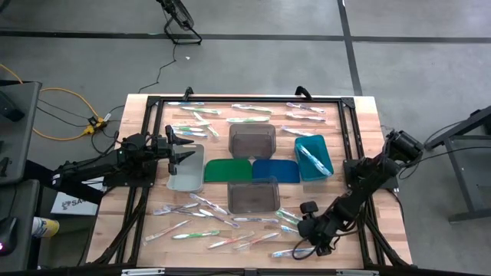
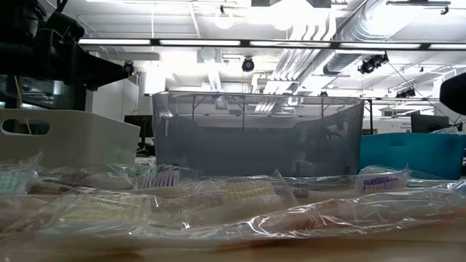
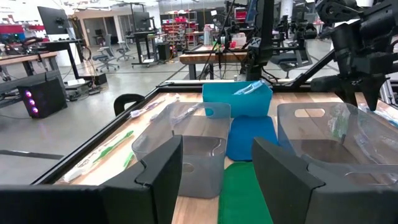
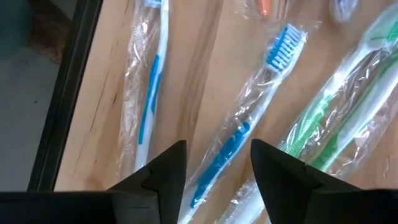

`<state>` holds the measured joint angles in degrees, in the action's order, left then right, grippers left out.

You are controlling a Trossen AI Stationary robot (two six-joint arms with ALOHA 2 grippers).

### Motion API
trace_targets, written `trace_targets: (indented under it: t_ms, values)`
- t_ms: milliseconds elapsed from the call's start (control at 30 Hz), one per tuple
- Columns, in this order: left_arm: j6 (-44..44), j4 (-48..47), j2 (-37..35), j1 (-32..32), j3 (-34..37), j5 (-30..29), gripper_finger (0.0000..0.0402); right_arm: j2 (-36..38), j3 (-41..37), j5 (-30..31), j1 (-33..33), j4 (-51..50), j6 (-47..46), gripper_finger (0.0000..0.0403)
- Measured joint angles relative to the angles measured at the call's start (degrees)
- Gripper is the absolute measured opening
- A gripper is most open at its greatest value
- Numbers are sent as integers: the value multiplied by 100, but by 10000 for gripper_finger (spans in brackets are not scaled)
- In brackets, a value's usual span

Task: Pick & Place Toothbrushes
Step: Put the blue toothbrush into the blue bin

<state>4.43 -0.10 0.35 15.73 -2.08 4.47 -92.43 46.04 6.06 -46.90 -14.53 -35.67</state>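
Right gripper [image 4: 217, 168] hovers with its fingers spread over a wrapped blue toothbrush [image 4: 249, 124] on the table's near edge, so it should centre the handle between them and drop straight before squeezing, while the left gripper [image 1: 184, 147] waits, spread, over the light-grey bin [image 1: 186, 178].

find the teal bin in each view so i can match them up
High view: teal bin, right of the blue mat.
Low view: teal bin at right edge, behind wrapped toothbrushes.
Left wrist view: teal bin centre, beyond the blue mat.
Right wrist view: not in it.
Shared landmark: blue mat.
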Motion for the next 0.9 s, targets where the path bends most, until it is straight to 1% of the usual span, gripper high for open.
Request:
trace_targets:
  t_ms: [200,367,467,567,700,833,900]
  values:
    - [0,0,1,0,1,0,187,-247,1,-78,-80,33,55,172]
    - [0,0,0,0,0,-2,187,-432,20,-19,-87,53,-215,171]
    - [0,0,1,0,1,0,187,-473,24,13,-89,43,-266,160]
    - [0,0,-1,0,0,0,187,-478,24,45,-88,6,-355,134]
    - [0,0,1,0,1,0,187,-482,17,53,-83,10,-419,82]
    - [0,0,-1,0,-1,0,187,-480,7,77,-77,1,-799,27]
    - [0,0,0,0,0,-1,187,-463,5,68,-77,20,-1026,14]
